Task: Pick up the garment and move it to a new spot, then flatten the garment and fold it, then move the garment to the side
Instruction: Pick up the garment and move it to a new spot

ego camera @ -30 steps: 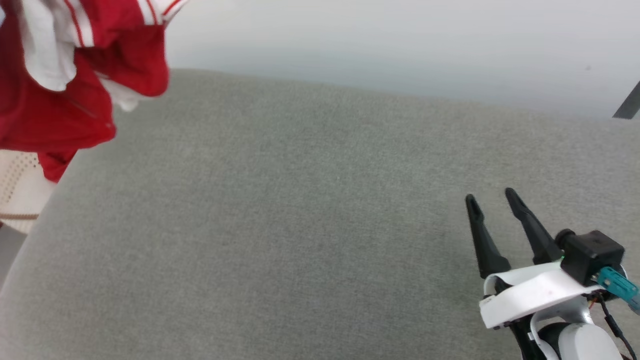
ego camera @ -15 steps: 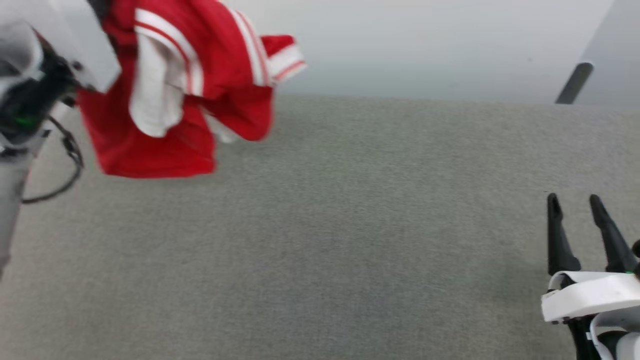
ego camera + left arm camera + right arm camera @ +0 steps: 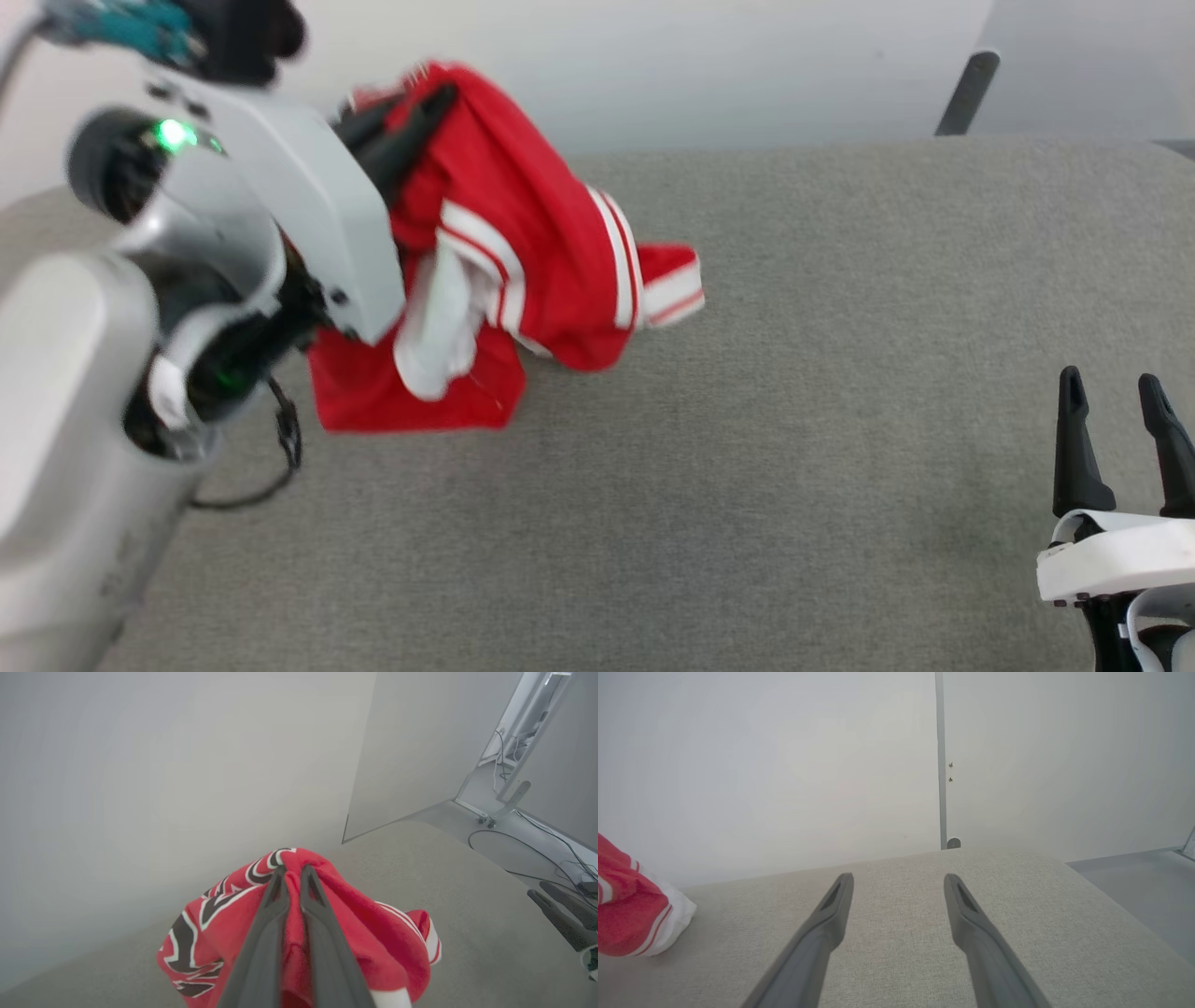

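At the upper left of the head view, the left gripper (image 3: 439, 98) has its 2 dark fingers pinched almost together on a bunched fold of the garment (image 3: 541, 271). The left wrist view shows the same clamp: the left gripper (image 3: 293, 870) has red cloth squeezed in the thin gap between its fingers, with the garment (image 3: 387, 947) draped down both sides. Black, white-outlined lettering sits on the folds at lower left of that frame, too crumpled to read. The shirt hangs in a loose bundle over the left part of the grey fabric surface (image 3: 747, 485), one white, red-striped sleeve sticking out toward frame centre. Whether its lower hem touches the surface I cannot tell.

Over at the lower right of the head view, the right gripper (image 3: 1108, 378) has its fingers spread wide and holds nothing, well apart from the shirt. Its own wrist view shows the right gripper (image 3: 899, 879) splayed above bare grey fabric, with a corner of the garment (image 3: 626, 919) at the left edge.
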